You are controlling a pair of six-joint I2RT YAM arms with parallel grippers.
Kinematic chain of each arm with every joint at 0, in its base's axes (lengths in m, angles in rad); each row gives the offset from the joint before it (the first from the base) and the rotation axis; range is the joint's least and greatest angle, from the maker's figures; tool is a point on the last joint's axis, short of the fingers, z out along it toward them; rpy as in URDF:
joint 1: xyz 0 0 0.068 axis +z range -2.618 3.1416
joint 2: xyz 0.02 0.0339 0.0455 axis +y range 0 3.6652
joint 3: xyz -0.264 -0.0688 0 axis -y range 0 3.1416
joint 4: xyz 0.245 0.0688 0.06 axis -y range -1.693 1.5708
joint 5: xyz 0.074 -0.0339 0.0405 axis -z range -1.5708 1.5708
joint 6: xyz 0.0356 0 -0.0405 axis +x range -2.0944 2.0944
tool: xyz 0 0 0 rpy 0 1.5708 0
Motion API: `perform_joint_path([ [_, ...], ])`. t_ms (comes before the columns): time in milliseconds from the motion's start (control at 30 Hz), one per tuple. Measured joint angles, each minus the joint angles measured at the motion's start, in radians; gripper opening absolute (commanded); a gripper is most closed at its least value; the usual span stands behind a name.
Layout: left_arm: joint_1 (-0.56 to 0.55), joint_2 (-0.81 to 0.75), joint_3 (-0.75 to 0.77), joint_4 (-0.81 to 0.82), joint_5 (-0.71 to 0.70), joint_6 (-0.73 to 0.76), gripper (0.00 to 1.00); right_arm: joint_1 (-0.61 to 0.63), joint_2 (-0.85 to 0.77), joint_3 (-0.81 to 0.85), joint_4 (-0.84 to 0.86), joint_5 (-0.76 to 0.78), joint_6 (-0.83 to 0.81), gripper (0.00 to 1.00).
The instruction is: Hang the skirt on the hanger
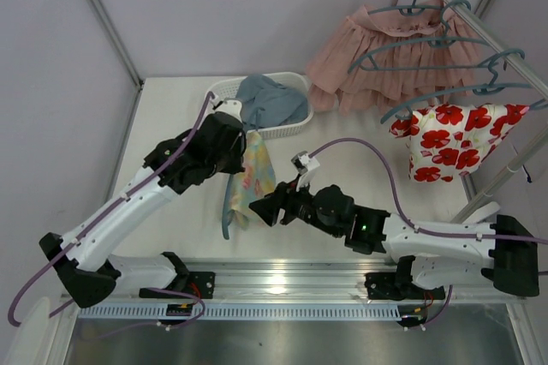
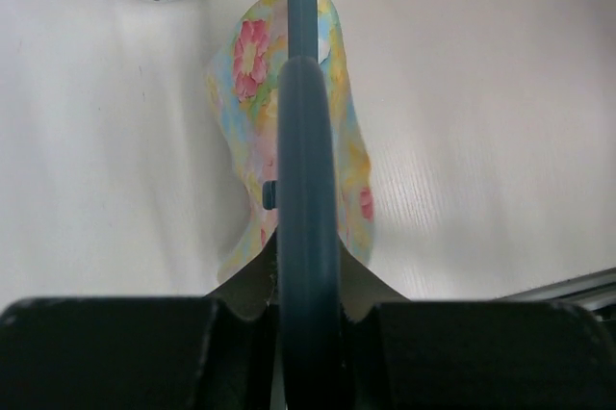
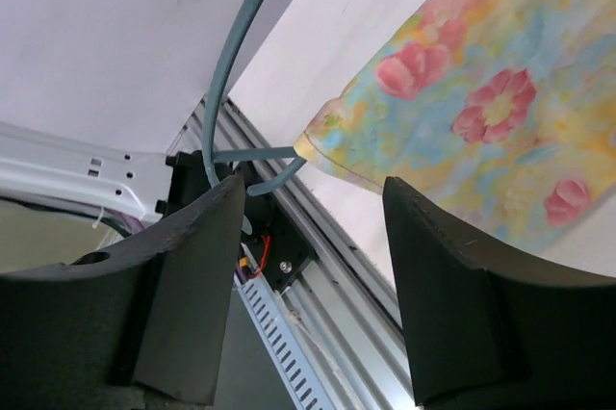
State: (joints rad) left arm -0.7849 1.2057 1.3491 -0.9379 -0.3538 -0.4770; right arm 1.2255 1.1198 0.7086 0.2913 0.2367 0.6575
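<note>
the left claw [image 1: 233,149] was clamped on the slim dusty teal-blue plastic hanger [image 2: 308,237], held out over the white tabletop [image 1: 360,138]. the soft pastel yellow, green and light blue cloth skirt with pink flowers [image 1: 250,178] hung along that hanger, spreading to both sides of its bar, its lower end near the tabletop. the right claw [image 1: 267,209] sat just beside the skirt's lower edge, fingers [image 3: 452,285] spread apart and holding nothing. a white perforated plastic basket [image 1: 224,85] stood behind.

approx. 5 hangers [image 2: 306,189] (some overlap), 4 garments [image 1: 250,178], 1 basket [image 1: 224,86]
</note>
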Motion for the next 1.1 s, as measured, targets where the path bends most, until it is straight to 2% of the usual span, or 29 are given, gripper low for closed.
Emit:
perform_joint_path([
  [167,0.0,0.021,0.109,-0.081,0.0,0.017,0.07,0.06,0.086,0.098,0.014,0.034,-0.033,0.67],
  [333,0.0,0.065,0.206,-0.136,0.007,0.06,0.07,0.076,0.096,0.163,-0.01,0.081,-0.049,0.79],
  [433,0.0,0.089,0.263,-0.166,0.014,0.082,0.07,0.075,0.095,0.224,-0.069,0.12,-0.064,0.81],
  [567,0.0,0.114,0.319,-0.18,0.02,0.104,0.07,0.076,0.089,0.286,-0.109,0.137,-0.078,0.81],
  [933,0.0,0.217,0.49,-0.188,0.093,0.173,0.04,0.081,0.071,0.287,-0.121,0.19,-0.101,0.77],
  [1000,0.0,0.217,0.502,-0.19,0.115,0.202,0.04,0.081,0.047,0.287,-0.163,0.227,-0.111,0.75],
  [1100,0.0,0.218,0.518,-0.197,0.155,0.249,0.04,0.06,-0.016,0.294,-0.262,0.271,-0.108,0.66],
])
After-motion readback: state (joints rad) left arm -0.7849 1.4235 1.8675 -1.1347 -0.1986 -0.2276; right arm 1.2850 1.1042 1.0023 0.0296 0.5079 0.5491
